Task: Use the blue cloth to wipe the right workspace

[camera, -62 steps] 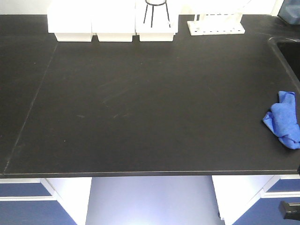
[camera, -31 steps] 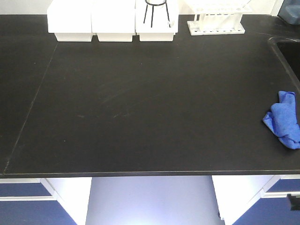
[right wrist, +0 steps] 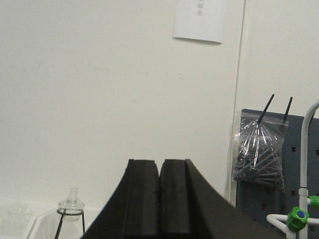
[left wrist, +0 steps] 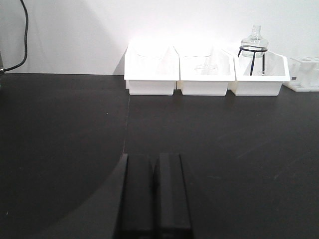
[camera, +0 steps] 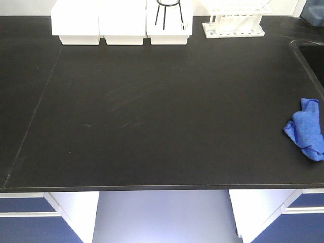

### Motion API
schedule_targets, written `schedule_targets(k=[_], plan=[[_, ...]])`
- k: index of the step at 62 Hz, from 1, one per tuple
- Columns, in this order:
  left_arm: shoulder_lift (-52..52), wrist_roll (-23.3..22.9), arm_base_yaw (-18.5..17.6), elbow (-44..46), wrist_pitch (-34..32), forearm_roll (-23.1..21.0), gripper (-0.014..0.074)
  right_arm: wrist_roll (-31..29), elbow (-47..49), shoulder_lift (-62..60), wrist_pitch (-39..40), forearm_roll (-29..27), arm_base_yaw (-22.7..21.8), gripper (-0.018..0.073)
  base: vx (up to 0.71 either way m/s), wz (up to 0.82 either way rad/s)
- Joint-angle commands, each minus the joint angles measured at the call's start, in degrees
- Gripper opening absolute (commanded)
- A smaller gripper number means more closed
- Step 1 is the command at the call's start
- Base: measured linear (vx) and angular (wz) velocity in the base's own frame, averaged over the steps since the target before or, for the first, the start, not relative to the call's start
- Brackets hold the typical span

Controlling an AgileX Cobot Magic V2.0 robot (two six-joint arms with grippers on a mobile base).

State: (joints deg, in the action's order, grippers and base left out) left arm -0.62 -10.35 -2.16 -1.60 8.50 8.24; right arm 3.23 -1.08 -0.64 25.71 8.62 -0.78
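Blue cloth (camera: 306, 130): lies bunched on the counter (camera: 152, 111) at its right edge, about midway between front and back, on the near side of the sink (camera: 311, 55) and partly cut off by the frame. Nothing touches it.

Orientation: long axis runs roughly back to front, with the near end slanting a little to the right. A short lobe sticks out to the left.

Handling (judgement): soft, light and limp. It should crush under the pads and drape once lifted, with no risk of breakage. The best hold looks to be the thick middle fold, pinched from above. An edge grip would likely let it trail.

Left gripper (left wrist: 155, 164): pads pressed together, nothing between them, well above bare counter, facing the white bins (left wrist: 207, 74).

Right gripper (right wrist: 159, 172): likewise clenched and empty, aimed at the wall; no cloth shows in its own view.
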Motion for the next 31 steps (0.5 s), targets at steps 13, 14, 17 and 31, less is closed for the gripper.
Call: schedule_targets(k=[13,14,17,31], plan=[[-0.9,-0.5,-0.3,-1.7,-4.6,0.1,-0.0006,-5.0,18.9,1.8,-13.7,-13.6,-0.3,-0.0004,0.00,0.00],[-0.9,-0.5,-0.3,-1.7,-4.6,0.1,-0.0006,-5.8,20.0,2.5,-15.8,-13.6,-0.3,-0.0004,0.00,0.00],[-0.9,-0.5,-0.3,-1.7,-4.6,0.1,-0.0006,-8.3,22.1,4.4,-20.1,-13.6,-0.3,-0.0004,0.00,0.00],[-0.9,-0.5,-0.3,-1.7,-4.6,0.1,-0.0006,-7.0,27.0,22.4,-29.3,-13.6,-0.3,-0.0004,0.00,0.00]])
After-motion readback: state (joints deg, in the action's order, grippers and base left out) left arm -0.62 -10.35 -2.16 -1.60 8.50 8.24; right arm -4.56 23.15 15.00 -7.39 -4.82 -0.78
